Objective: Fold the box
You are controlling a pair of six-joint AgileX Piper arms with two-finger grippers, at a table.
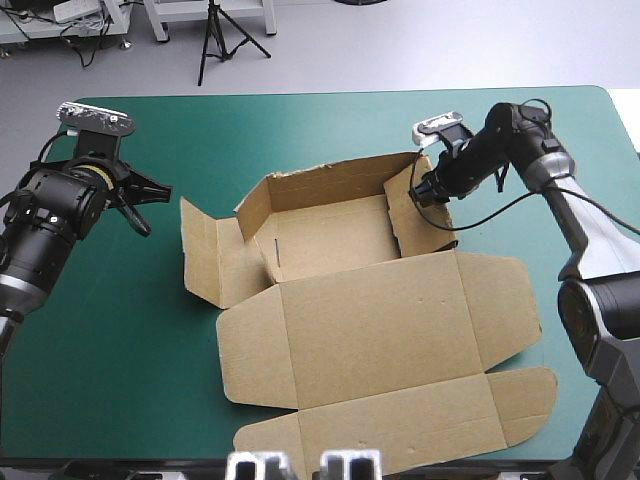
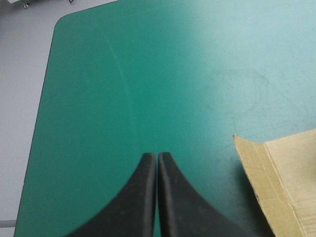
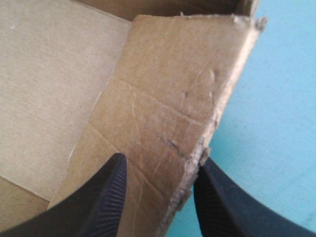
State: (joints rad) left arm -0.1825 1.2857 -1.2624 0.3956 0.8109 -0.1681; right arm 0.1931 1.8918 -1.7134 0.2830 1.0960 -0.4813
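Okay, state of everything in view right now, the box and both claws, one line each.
box: partly folded, far and right walls raised, lid lying flat.
left claw: shut, empty, over the bare teal-green cover.
right claw: open, straddling the box's raised right wall.

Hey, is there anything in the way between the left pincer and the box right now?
Nothing visible. The left pincer is shut and apart from the box. Only bare teal-green cover lies between it and the box's nearest flap edge.
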